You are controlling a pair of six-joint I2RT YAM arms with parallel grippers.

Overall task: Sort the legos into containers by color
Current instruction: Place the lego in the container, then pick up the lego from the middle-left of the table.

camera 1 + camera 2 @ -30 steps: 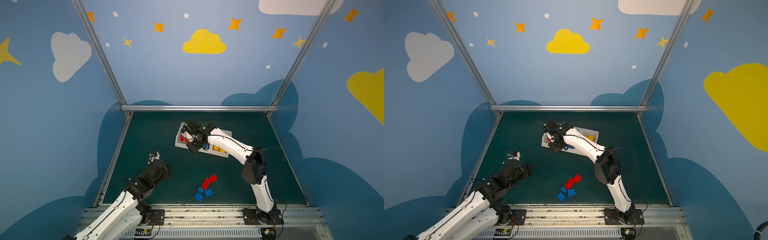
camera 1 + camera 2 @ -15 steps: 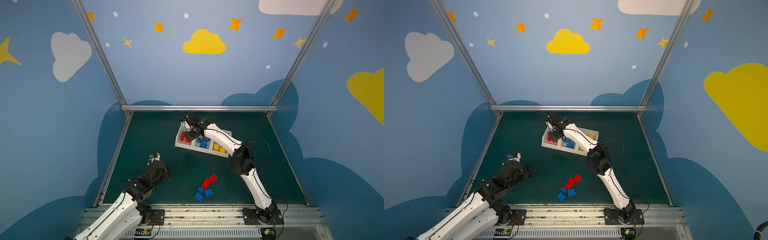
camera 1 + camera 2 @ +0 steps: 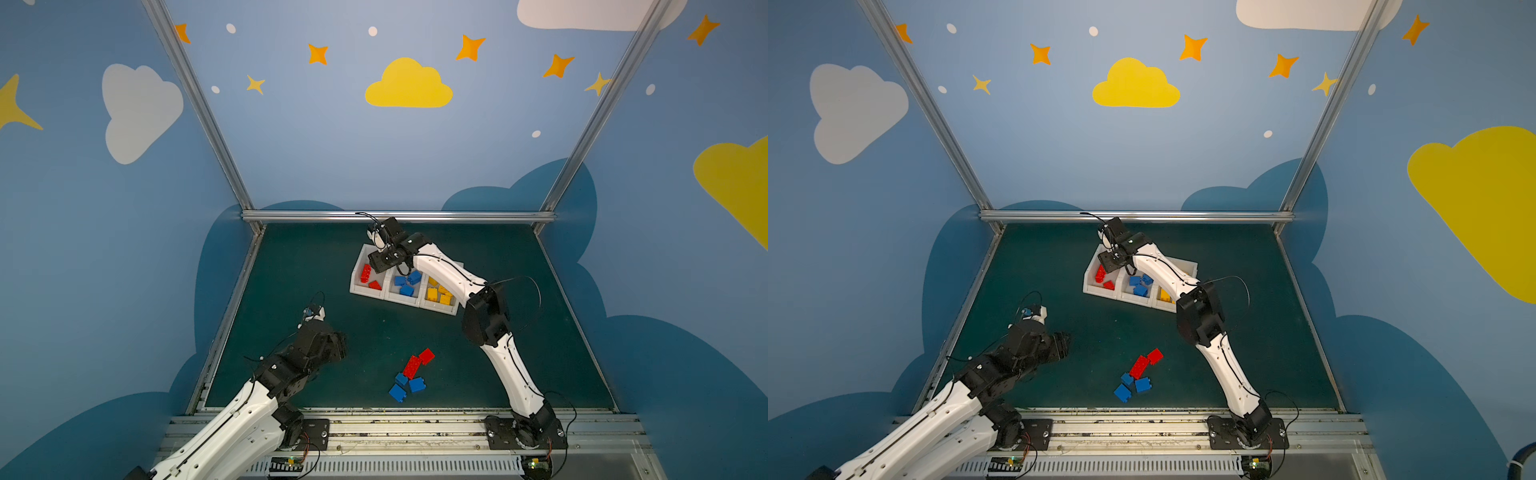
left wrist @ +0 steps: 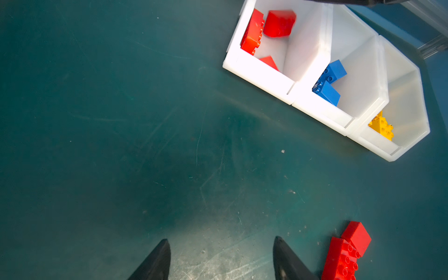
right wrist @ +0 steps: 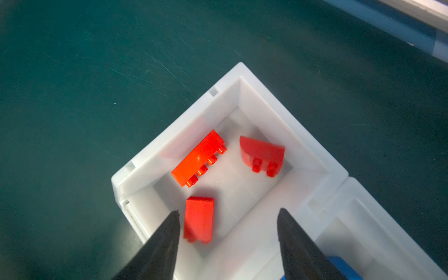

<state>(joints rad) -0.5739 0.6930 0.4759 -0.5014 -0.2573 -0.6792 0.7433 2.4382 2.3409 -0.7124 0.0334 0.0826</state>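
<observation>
A white three-compartment container [image 3: 356, 276] stands at the far middle of the mat, holding red legos [image 3: 366, 273], blue legos [image 3: 409, 282] and yellow legos [image 3: 438, 291]. My right gripper [image 5: 228, 212] hangs open over the red compartment [image 5: 179, 126], nothing between its fingers. Below it lie a long red brick [image 5: 198, 158], a rounded red piece [image 5: 261, 152] and a small red piece [image 5: 198, 218]. Loose on the near mat are two red legos [image 3: 412, 367] [image 3: 427, 356] and three blue legos [image 3: 401, 379]. My left gripper [image 4: 221, 240] is open over bare mat, left of the loose red legos [image 4: 344, 254].
The green mat is walled by blue panels with a metal rail [image 3: 399, 216] along the back. The right arm's elbow [image 3: 484, 316] stands over the container's yellow end. The left arm [image 3: 1017, 353] reaches in from the near left corner.
My right gripper has moved back over the red compartment and opened; a red piece now lies loose below it. The left arm has stayed still.
</observation>
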